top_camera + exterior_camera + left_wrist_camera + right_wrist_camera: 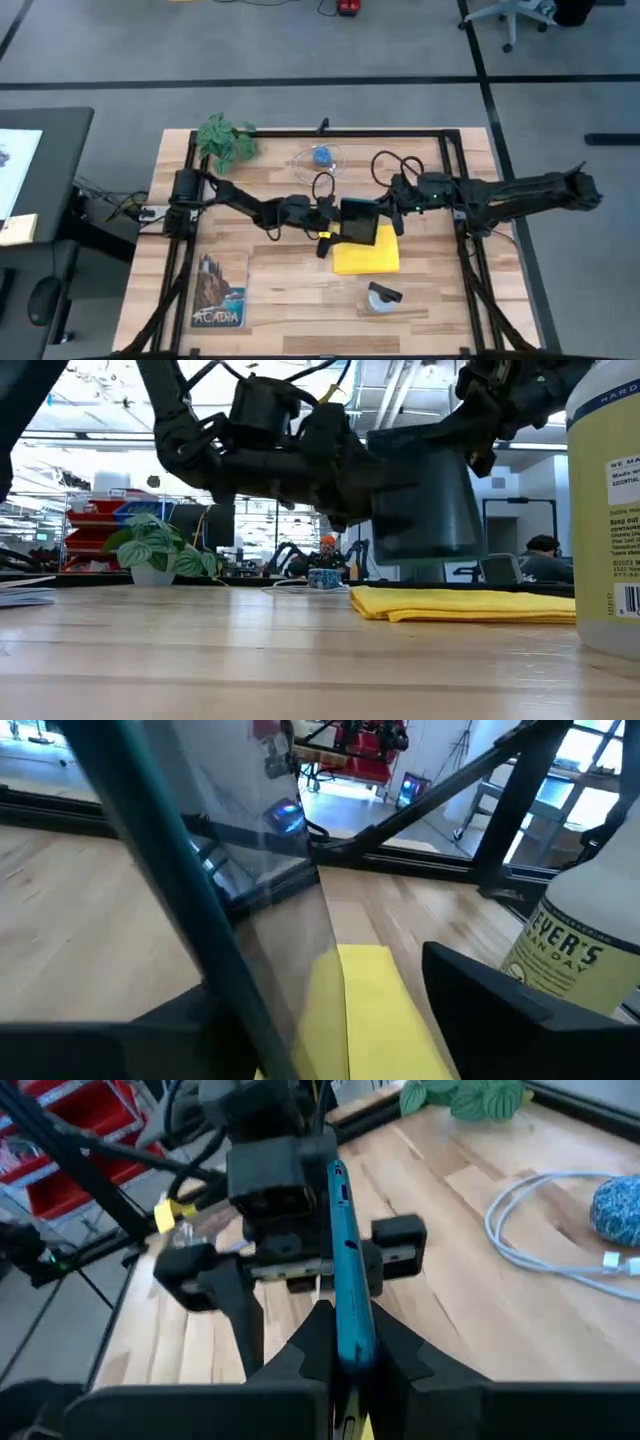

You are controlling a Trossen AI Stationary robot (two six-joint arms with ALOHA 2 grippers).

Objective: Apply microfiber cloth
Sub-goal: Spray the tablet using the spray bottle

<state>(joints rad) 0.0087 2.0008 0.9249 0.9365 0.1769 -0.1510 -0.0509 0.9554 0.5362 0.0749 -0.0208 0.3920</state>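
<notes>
The bright yellow microfiber cloth (366, 258) lies folded flat on the wooden table right of centre; it also shows in the low view (460, 603). Just above its far edge a dark tablet (360, 222) with a teal rim hangs tilted. My right gripper (392, 215) reaches in from the right and is shut on the tablet. My left gripper (322, 228) comes from the left and is open. Its two fingers stand wide apart on either side of the tablet's left edge (170, 870) and I see no touch. My right gripper pinches the tablet's right edge (345, 1315) between its two fingers, one on each face. The fingers come roughly level from the table's right side. The tablet (420, 500) is lifted clear of the cloth and steeply tilted.
A spray bottle (382, 298) stands near the table's front, close to the cloth. A small plant (225, 138) stands at the far left, a blue ball with a white cable (322, 155) at the far middle, and a picture card (218, 292) at the near left.
</notes>
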